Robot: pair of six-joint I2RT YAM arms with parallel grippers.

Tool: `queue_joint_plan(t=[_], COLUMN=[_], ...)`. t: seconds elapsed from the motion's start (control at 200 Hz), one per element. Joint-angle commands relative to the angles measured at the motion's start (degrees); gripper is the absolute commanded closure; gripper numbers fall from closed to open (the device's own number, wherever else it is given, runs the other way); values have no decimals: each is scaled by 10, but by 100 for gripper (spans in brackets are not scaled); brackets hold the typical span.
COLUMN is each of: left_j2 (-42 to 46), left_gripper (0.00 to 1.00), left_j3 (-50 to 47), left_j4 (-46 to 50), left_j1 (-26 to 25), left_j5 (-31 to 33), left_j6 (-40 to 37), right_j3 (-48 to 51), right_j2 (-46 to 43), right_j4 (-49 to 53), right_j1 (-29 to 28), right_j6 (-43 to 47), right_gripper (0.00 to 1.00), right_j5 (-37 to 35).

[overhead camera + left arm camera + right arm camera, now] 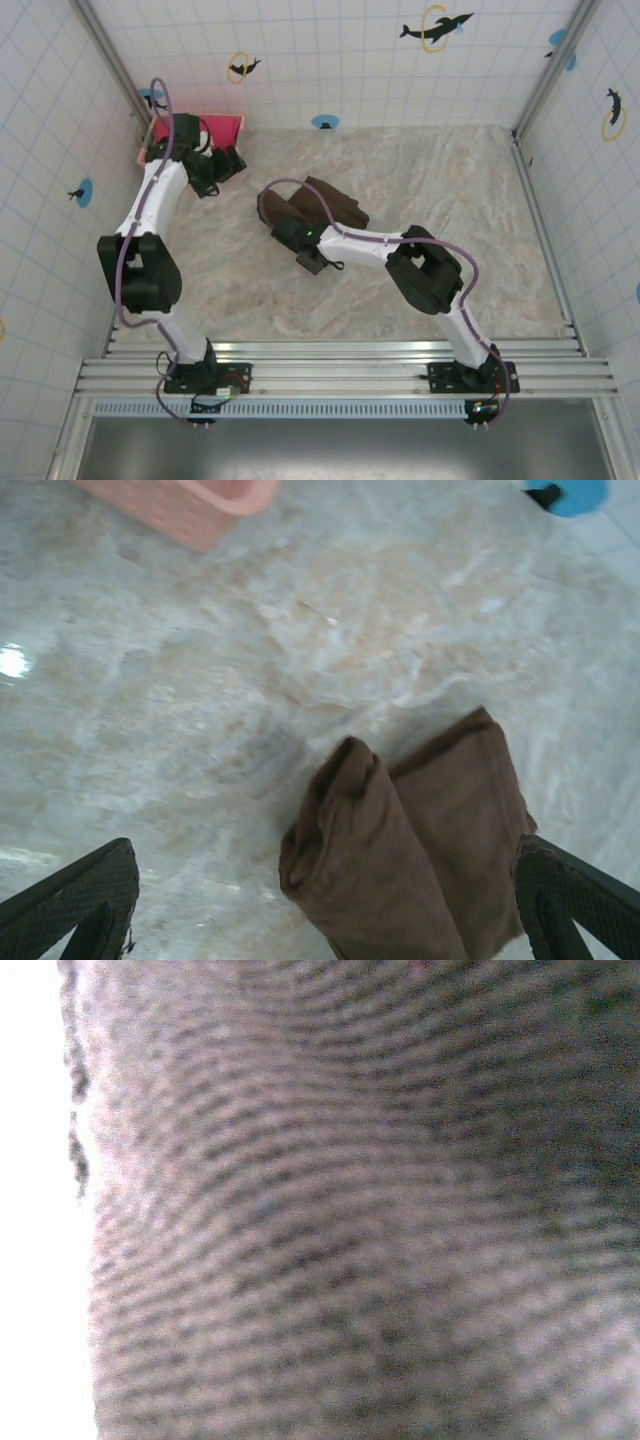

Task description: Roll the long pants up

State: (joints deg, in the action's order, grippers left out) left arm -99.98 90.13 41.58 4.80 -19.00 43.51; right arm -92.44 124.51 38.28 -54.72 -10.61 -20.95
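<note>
– So, bench check: where on the worktop [430,190] do the long pants [325,203] lie?
– Mid-worktop, a dark brown bundle. One side is rolled into a thick tube, and a flat part lies touching beside it. Judged: rolling step, partway.
– Grippers?
– Left gripper [230,163] is released, jaws wide, off the cloth, between it and the pink basket [190,502]. Right gripper [312,258] sits at the bundle's near end. Fabric presses on its camera, so I cannot tell its grasp.
– Next move?
– Likely carry the tube over the flat part, keeping it tight.
</note>
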Motion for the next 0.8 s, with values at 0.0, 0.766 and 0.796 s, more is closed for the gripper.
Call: queue_joint_plan(t=[0.0,0.766,0.796], left_j2=[39,123,113], left_gripper=[3,2,2], left_j3=[-93,-491,-490], left_j4=[-69,-624,-634], left_j1=[-8,-38,-43], left_j5=[-50,-193,-192], left_j6=[2,272,272], right_j3=[50,61,59], right_j2=[37,59,59], right_j4=[35,3,4], right_j1=[37,86,87], right_j6=[-27,-42,-43], right_gripper=[100,100,100], right_j5=[184,325,326])
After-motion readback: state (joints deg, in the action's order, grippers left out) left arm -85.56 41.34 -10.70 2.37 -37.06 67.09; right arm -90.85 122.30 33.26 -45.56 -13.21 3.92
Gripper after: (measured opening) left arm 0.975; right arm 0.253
